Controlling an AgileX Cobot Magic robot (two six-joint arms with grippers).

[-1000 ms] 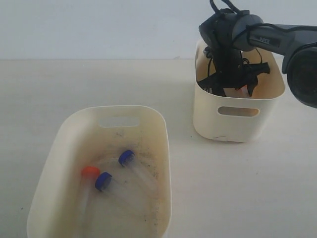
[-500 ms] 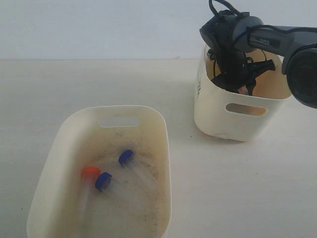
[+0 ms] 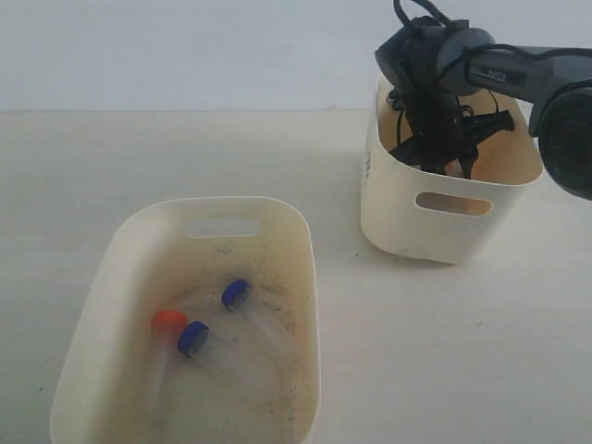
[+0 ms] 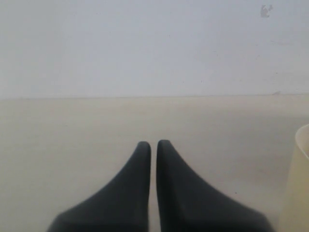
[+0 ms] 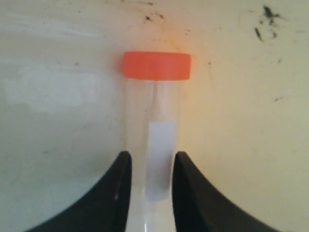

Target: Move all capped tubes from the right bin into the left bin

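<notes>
Orange-capped tube clamped in my right pincer, narrow gap, down inside right bin, left pincer fingers pressed together.

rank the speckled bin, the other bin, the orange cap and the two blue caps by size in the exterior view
1. speckled bin, largest, though it seems nearer the camera.
2. other bin.
3. orange cap, far blue cap and near blue cap look about alike; no order.

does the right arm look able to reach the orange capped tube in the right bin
Likely yes: the right claw is inside the right bin, closed around the orange-capped tube, nothing between.
</notes>
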